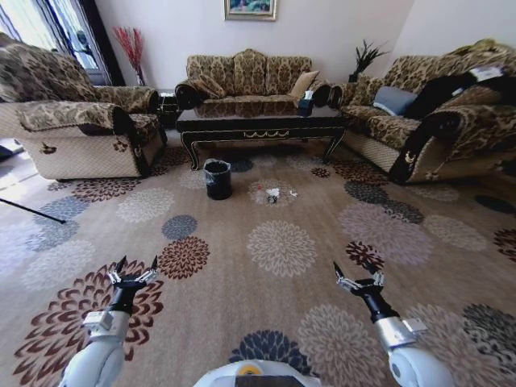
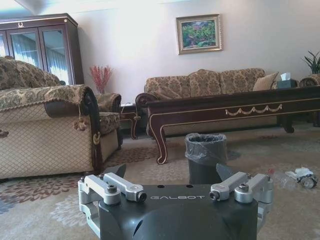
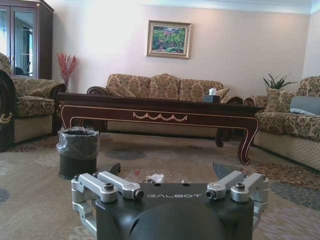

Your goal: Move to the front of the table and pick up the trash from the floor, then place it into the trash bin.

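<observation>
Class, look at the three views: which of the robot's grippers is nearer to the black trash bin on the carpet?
Left. The left gripper is low on the robot's left, nearly in line with the trash bin ahead; the right gripper is farther off to the robot's right. Both have open fingers.

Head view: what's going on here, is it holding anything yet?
Nothing held yet. The robot stands on the carpet some way short of the table. The left gripper and right gripper are both low in front of it, jaws open and empty. The trash lies on the floor in front of the table, with the trash bin standing just to its left.
</observation>
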Motion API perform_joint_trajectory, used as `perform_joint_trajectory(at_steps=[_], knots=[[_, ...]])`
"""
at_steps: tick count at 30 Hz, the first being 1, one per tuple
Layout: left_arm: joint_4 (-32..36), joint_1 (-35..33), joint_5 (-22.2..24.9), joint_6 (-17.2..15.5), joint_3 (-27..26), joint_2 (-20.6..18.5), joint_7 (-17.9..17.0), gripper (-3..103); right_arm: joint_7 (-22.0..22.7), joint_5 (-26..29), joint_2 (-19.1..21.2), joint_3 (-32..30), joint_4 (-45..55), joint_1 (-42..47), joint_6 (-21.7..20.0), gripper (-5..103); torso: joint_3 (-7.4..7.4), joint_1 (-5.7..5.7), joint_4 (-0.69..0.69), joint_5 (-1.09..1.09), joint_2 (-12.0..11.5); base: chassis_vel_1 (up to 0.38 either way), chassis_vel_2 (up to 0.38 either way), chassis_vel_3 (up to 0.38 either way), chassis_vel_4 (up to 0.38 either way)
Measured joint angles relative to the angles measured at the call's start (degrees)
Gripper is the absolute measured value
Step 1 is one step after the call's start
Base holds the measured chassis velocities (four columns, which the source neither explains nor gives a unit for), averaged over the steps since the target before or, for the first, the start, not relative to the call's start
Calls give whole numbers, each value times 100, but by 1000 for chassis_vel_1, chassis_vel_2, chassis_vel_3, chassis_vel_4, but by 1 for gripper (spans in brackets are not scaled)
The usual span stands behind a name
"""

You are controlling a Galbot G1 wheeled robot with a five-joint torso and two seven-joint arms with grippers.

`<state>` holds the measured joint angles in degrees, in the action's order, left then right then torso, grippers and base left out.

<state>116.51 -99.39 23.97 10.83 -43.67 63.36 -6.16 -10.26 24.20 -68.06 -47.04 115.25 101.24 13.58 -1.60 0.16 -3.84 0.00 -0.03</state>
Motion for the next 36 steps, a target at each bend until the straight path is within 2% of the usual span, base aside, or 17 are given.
perform_joint_trajectory(at_steps=[36], knots=[[-28,-47,-10,-36,3,44,8,100,-130,-49,9,28,-55,-7,22,100,-9,2,0,2,0,-184,189,194,-184]])
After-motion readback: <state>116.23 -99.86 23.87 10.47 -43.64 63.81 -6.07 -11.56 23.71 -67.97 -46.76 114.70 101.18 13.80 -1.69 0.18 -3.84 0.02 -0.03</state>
